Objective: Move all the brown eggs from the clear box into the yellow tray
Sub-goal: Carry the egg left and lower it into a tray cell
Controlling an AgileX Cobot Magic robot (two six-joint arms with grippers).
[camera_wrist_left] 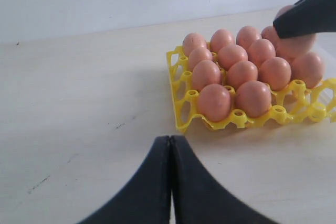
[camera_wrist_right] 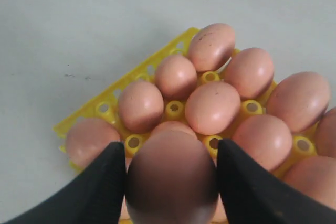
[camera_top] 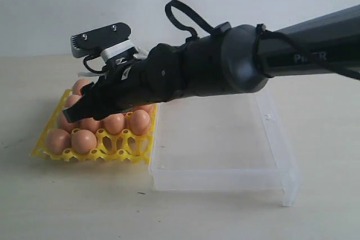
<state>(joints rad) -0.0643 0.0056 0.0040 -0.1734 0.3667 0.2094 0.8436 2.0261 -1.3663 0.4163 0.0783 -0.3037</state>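
Observation:
The yellow tray (camera_top: pixel 42 149) lies on the table at the left, and several brown eggs (camera_top: pixel 83 140) sit in its cells. My right gripper (camera_top: pixel 90 108) reaches across over the tray. It is shut on one brown egg (camera_wrist_right: pixel 171 177), held between its two black fingers (camera_wrist_right: pixel 100 182) just above the seated eggs (camera_wrist_right: pixel 212 107). The clear box (camera_top: pixel 219 178) stands to the right of the tray, and no egg shows in its visible part. My left gripper (camera_wrist_left: pixel 170 139) hovers low over the table in front of the tray (camera_wrist_left: pixel 181 114), fingers shut together on nothing.
The right arm's thick black forearm (camera_top: pixel 292 43) stretches over the clear box and hides its far side. Bare pale tabletop (camera_top: pixel 73 200) surrounds the tray and the box. A white wall stands behind.

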